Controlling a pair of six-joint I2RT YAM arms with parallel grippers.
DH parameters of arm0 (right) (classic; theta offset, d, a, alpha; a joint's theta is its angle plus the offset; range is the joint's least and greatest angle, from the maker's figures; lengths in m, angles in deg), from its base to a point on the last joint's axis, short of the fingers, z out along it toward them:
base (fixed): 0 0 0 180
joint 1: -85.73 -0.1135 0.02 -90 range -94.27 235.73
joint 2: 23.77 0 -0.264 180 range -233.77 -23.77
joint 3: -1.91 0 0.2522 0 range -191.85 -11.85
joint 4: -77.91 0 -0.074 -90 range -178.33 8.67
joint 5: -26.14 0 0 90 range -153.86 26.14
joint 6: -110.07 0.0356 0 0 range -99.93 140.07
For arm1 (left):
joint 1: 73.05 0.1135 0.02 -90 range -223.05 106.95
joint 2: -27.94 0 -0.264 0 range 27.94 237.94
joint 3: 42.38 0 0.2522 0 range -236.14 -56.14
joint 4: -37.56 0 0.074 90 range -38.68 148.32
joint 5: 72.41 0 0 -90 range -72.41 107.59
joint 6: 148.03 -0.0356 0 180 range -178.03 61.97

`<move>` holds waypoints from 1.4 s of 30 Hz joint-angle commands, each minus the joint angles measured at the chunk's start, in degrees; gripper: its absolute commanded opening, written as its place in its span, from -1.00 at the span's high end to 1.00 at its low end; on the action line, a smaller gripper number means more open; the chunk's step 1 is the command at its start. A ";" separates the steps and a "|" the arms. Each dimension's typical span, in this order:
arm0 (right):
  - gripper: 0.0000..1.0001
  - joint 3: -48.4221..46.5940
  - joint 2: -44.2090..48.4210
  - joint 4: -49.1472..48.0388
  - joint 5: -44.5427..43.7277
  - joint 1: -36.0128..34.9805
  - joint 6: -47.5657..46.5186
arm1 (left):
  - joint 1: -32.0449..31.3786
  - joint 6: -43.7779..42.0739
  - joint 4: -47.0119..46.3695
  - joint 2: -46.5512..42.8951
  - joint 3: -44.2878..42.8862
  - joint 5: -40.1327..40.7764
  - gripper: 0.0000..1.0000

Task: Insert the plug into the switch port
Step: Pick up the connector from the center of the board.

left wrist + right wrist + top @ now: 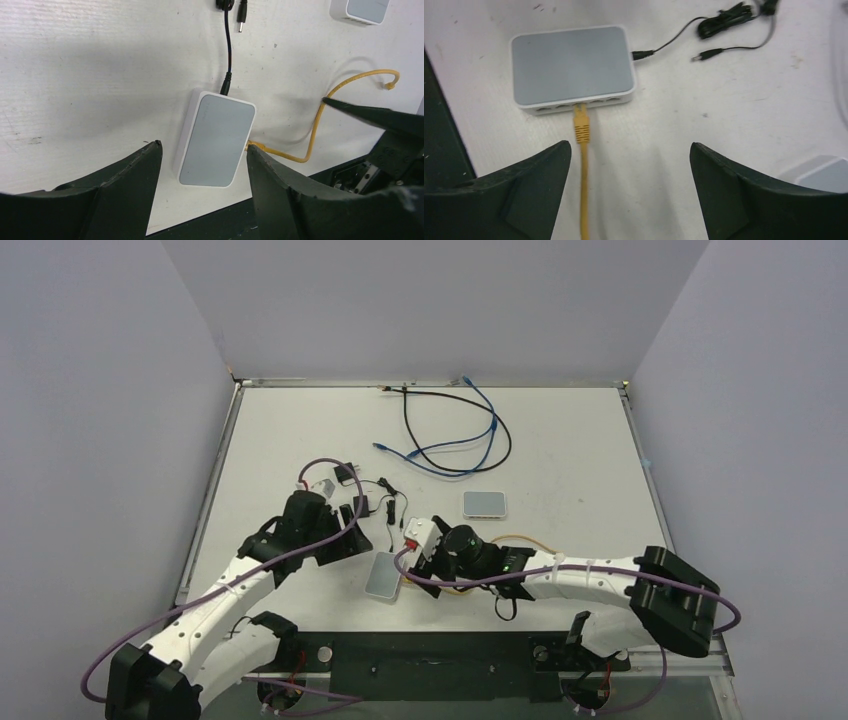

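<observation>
The switch is a small white box with a pale grey face, lying near the table's front edge. In the right wrist view its port row faces me, and the yellow plug sits in one port. The plug also shows at the box's side in the left wrist view. My right gripper is open and empty, a little back from the plug, with the yellow cable lying loose by its left finger. My left gripper is open above the switch, touching nothing.
A black power lead is plugged into the switch's far end. A second white switch lies further back to the right. Blue and black cables loop at the back. A black adapter and leads lie behind the left gripper.
</observation>
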 commanded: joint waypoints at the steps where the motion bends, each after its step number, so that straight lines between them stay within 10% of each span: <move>1: -0.70 -3.67 7.86 2.68 -10.24 2.69 -2.19 | 0.76 -2.13 0.09 -2.25 -3.07 0.98 -0.25; 16: -1.00 -20.59 6.29 6.59 -38.27 14.03 6.78 | 1.06 -5.69 -1.10 -4.10 -5.13 -0.68 -0.32; 42: -0.24 -59.77 -36.00 24.54 -7.63 26.73 3.70 | 2.49 -8.38 -1.27 -5.18 -6.05 -2.56 -0.33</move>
